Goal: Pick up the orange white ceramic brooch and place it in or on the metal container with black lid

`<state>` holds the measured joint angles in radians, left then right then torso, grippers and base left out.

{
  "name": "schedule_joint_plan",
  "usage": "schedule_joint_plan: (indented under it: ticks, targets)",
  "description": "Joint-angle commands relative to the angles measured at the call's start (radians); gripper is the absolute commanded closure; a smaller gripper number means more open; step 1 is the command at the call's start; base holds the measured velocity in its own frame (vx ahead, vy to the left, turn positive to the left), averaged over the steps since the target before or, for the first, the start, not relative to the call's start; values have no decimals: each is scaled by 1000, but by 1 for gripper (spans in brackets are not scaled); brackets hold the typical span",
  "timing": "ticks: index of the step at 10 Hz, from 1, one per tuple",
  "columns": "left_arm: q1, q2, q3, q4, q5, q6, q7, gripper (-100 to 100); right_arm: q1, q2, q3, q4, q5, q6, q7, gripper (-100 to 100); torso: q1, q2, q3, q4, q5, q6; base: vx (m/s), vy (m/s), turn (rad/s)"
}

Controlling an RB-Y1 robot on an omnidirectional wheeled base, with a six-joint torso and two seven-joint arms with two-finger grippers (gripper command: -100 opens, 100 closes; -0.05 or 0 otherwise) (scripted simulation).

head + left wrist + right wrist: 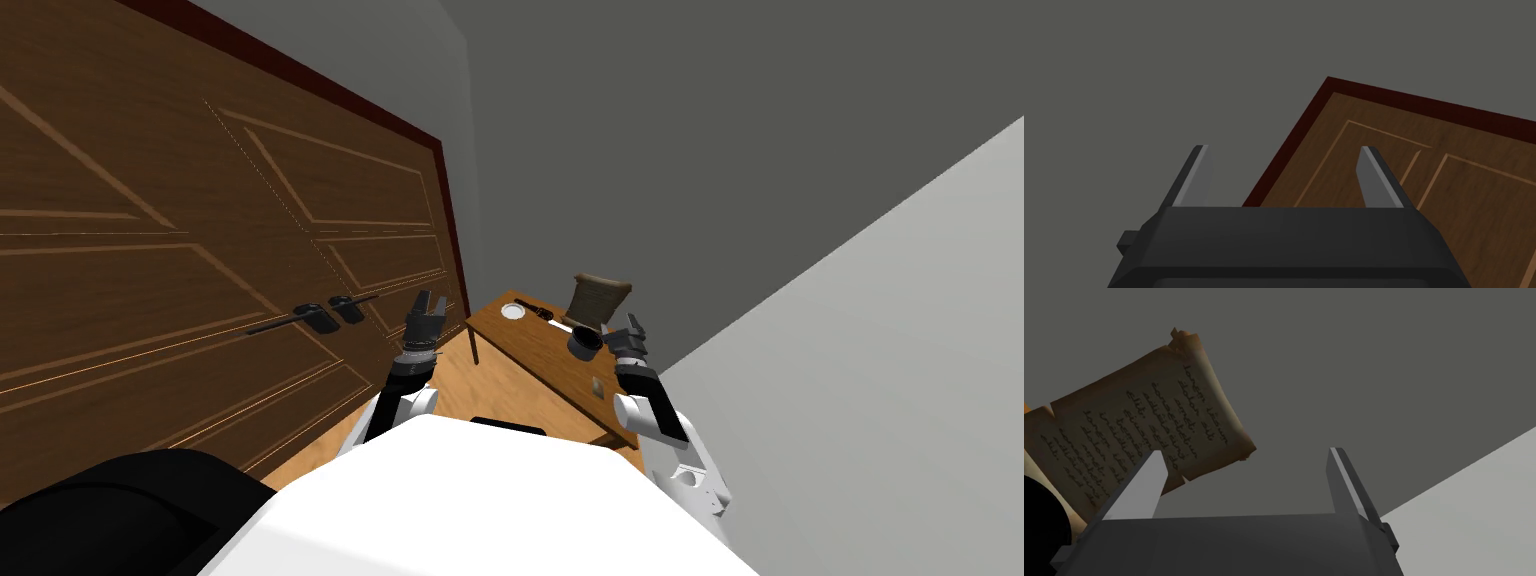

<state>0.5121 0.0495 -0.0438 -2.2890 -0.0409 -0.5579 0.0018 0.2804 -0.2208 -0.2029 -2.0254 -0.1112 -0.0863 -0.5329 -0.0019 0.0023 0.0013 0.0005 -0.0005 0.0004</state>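
Wooden table (pixel 530 355), scroll (pixel 600 293) partly behind dark container (pixel 584 344)

left gripper (pixel 1284 146) raised ahead, fingers apart; right gripper (pixel 1245 450) raised ahead, fingers apart

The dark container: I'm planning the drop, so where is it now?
Head view: the container stands on the wooden table, right of centre, in front of the parchment, close beside the right gripper.
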Motion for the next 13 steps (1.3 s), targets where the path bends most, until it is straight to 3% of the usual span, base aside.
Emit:
schedule_joint_plan:
  ticks: [1,2,3,4,5,6,7,8,9,10,11,12,13]
  targets:
    - [0,0,0,0,0,0,0,0,-25,-17,-42,50,-5,50,-50,-100,0,0,0,0,0,0,-48,-11,147]
    - [0,0,0,0,0,0,0,0,-25,-17,-42,53,-5,77,-65,-100,0,0,0,0,0,-1,-41,-15,100]
    - [0,0,0,0,0,0,0,0,-48,-29,-78,98,-8,116,-96,-100,0,0,0,0,0,0,-58,-14,173]
    - [0,0,0,0,0,0,0,0,-48,-29,-78,98,-8,138,-117,-100,0,0,0,0,0,0,-43,-14,92]
    - [0,0,0,0,0,0,0,0,-70,-41,-114,145,-11,163,-150,-100,0,0,0,0,0,0,-40,-10,171]
    - [0,0,0,0,0,0,0,0,-70,-41,-114,145,-11,201,-169,-100,0,0,0,0,0,0,-32,-10,86]
    - [0,0,0,0,0,0,0,0,-93,-53,-152,185,-14,230,-209,-100,0,-1,0,0,0,0,-44,-10,176]
    - [0,0,0,0,0,0,0,0,-93,-53,-152,193,-14,261,-221,-100,0,0,0,0,0,0,-35,-11,92]
    - [0,0,0,0,0,0,0,0,-115,-65,-189,228,-16,292,-259,-100,0,-1,0,0,0,0,-37,-8,182]
    - [0,0,0,0,0,0,0,0,-115,-65,-189,242,-16,323,-273,-100,0,-1,0,0,0,0,-30,-13,89]
    - [0,0,0,0,0,0,0,0,-136,-77,-227,275,-19,355,-309,-100,0,-1,0,0,0,0,-31,-6,147]
    - [0,0,0,0,0,0,0,0,-136,-77,-227,293,-19,386,-323,-100,0,-1,0,0,0,0,-24,-10,87]
    - [0,0,0,0,0,0,0,0,-156,-89,-265,320,-21,418,-359,-100,0,-1,-1,0,0,0,-27,-12,153]
